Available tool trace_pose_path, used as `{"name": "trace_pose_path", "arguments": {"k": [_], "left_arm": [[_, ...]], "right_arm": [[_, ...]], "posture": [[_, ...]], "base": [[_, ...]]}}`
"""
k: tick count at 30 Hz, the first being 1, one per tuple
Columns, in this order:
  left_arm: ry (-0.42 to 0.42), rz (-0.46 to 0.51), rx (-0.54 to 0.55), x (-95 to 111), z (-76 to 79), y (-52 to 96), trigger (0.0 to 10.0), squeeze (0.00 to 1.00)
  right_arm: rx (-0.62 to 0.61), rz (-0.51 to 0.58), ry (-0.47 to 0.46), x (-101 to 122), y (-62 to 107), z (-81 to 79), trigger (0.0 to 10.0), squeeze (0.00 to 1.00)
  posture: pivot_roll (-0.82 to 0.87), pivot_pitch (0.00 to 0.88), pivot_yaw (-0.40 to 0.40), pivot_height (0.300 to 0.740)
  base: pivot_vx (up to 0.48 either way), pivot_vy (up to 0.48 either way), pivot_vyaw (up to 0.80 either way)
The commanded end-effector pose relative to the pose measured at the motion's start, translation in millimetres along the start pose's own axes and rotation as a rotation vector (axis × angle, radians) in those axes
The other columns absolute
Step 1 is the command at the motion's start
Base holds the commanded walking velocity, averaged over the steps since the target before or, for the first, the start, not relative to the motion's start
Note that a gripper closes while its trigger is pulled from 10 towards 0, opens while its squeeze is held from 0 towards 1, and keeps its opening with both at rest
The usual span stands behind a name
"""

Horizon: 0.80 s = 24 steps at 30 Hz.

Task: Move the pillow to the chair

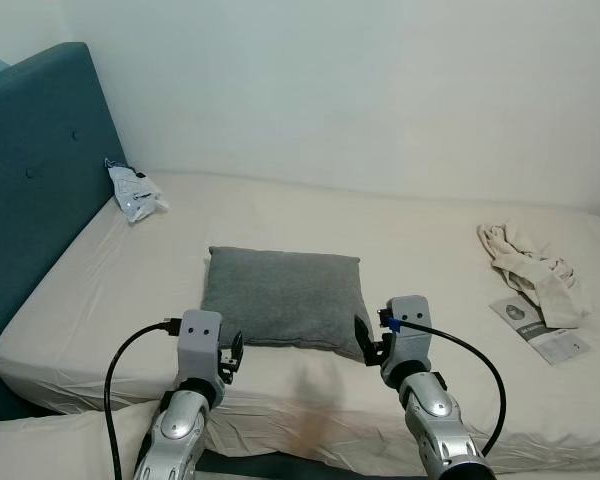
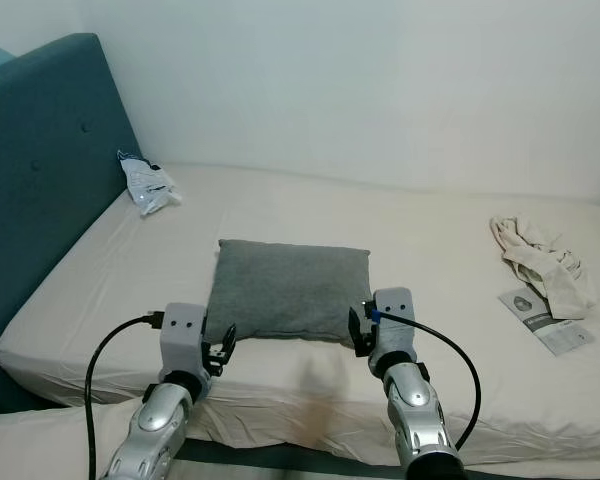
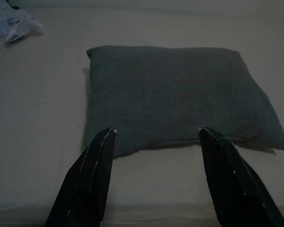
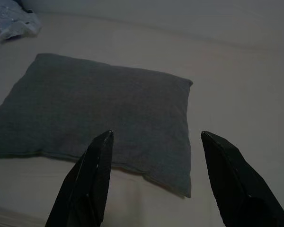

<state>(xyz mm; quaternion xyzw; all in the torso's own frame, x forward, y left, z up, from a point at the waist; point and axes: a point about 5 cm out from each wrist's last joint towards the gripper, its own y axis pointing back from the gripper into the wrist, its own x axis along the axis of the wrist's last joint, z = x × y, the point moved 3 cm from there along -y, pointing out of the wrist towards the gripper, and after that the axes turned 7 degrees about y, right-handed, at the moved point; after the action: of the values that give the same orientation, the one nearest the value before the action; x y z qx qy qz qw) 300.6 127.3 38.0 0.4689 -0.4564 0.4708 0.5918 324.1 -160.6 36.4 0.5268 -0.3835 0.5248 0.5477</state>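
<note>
here you are at the reach-in step, with nothing gripped yet: the grey pillow [image 1: 283, 297] lies flat on the bed [image 1: 430, 240], near its front edge and roughly midway along it, well apart from the crumpled plastic bag [image 1: 135, 192] by the headboard [image 1: 35, 170] and from the pale cloth [image 1: 535, 268] and leaflet [image 1: 540, 328] off to your right. your left pincer [image 3: 154, 135] hovers just before the pillow's near left corner with its fingers spread wide, and your right pincer [image 4: 154, 135] is likewise spread, aimed at the near right corner. neither one touches the fabric, as far as the wrist views tell. next, i judge you need to push both forward so each straddles the pillow's front hem, then close and lift together; the soft pillow will likely sag between two corner grips. no chair can be seen from here, so expect to turn afterwards.
</note>
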Motion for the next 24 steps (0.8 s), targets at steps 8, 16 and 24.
{"name": "trace_pose_path", "arguments": {"k": [8, 16, 24], "left_arm": [[0.015, 0.022, 0.008, 2.7, -0.7, 0.4, 10.0, 0.0], [0.02, 0.041, 0.034, 3.8, -3.9, 1.6, 10.0, 0.0], [0.021, 0.051, 0.044, 5.7, -6.6, 2.2, 10.0, 0.0]], "right_arm": [[0.0, -0.024, 0.013, -4.4, 0.8, -0.2, 10.0, 0.0], [-0.001, -0.026, 0.014, -3.9, -0.1, 0.1, 10.0, 0.0], [0.006, -0.025, 0.014, -3.3, -1.1, -1.5, 10.0, 0.0]], "posture": [[-0.02, 0.04, -0.024, 0.74], [-0.01, 0.05, -0.03, 0.74], [-0.01, 0.052, -0.033, 0.74]], "base": [[0.375, 0.0, 0.0], [0.116, 0.0, 0.0], [0.0, 0.0, 0.0]]}}
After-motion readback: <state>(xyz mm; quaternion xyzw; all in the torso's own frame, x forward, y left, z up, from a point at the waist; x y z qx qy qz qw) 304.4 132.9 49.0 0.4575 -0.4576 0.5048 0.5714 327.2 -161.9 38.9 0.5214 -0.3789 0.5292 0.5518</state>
